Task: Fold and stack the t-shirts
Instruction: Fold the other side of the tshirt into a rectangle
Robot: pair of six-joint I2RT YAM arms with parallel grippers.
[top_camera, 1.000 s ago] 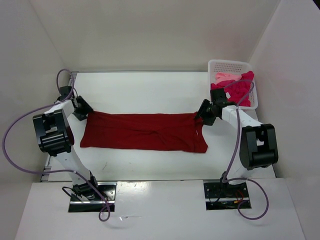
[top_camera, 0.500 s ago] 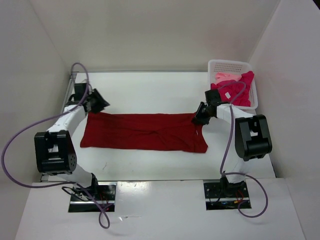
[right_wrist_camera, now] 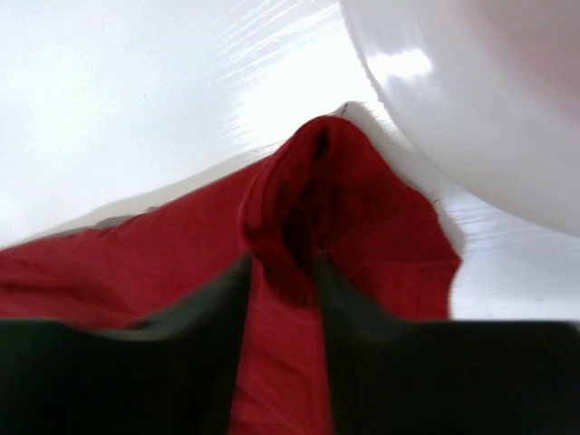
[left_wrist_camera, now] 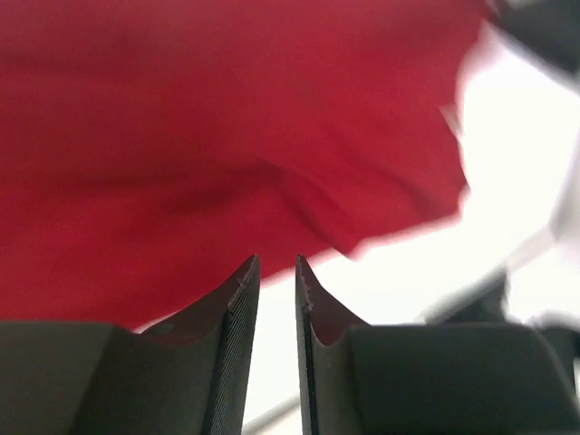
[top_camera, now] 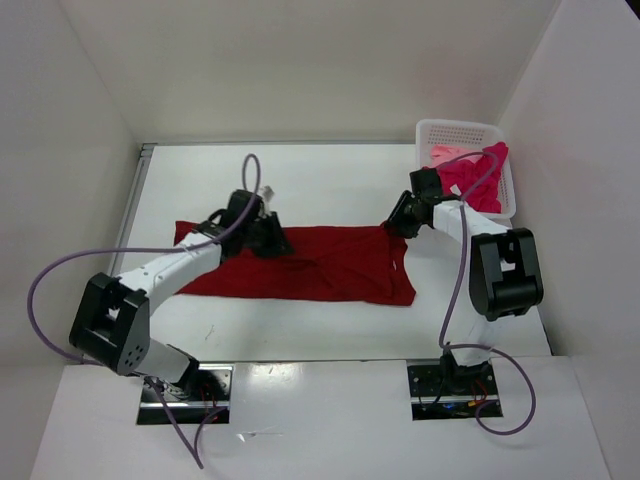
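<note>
The dark red t-shirt [top_camera: 340, 265] lies spread flat; the magenta t-shirt [top_camera: 485, 185] and pale pink t-shirt [top_camera: 442, 155] sit heaped far right.

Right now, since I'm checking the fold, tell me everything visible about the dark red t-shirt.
The dark red cloth t-shirt lies spread as a long, wrinkled band across the white table. The right gripper is part open just over its far right corner, which stands in a raised fold. The left gripper is above its far edge near the middle, nearly closed.

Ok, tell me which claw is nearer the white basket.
Right. The right claw is part open over the dark red t-shirt's far corner just left of the basket. The left claw sits over the shirt's middle, well to the basket's left.
</note>
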